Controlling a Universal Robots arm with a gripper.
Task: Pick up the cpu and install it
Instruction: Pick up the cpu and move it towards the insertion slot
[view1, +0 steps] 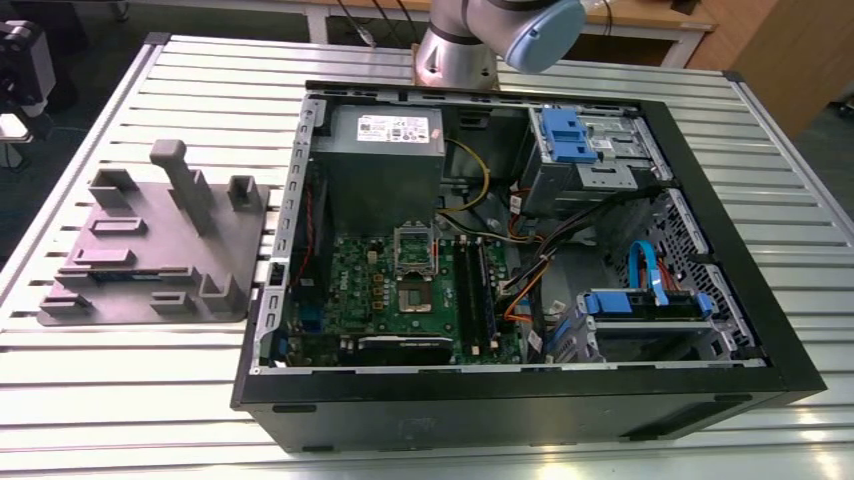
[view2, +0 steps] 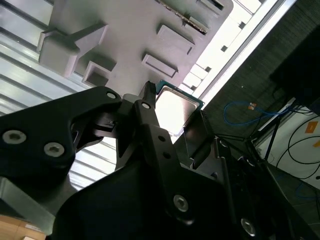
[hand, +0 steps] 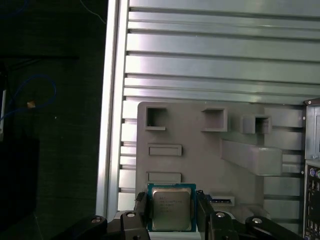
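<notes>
At the exterior view's left, about nine o'clock from the open computer case (view1: 534, 405), the grey tray (view1: 147, 255) lies flat on the slatted metal table (view1: 134, 385) with its posts standing upright.

In both wrist views I see that same tray beyond my claw (hand: 171, 212). My claw is pinching the cpu (hand: 171, 207), with one dark finger (hand: 141, 210) pressed to each of two opposite edges. Its silver top faces the first wrist camera, and its green rim shows around the metal. In the second wrist view the cpu (view2: 176, 106) catches the light between the black fingers (view2: 147, 117). It sits in line with the tray's edge, but I can't tell how far above the tray I am holding it.

In the exterior view, my arm (view1: 501, 35) stands at twelve o'clock from the case. Inside the case, the green circuit board (view1: 360, 290) lies towards seven o'clock, and its square metal socket (view1: 416, 295) is near the board's middle. The grey power box (view1: 384, 135) is at eleven o'clock. Blue drive cages sit further right, one at one o'clock (view1: 574, 135) and one at four o'clock (view1: 641, 305), with loose cables between them.
</notes>
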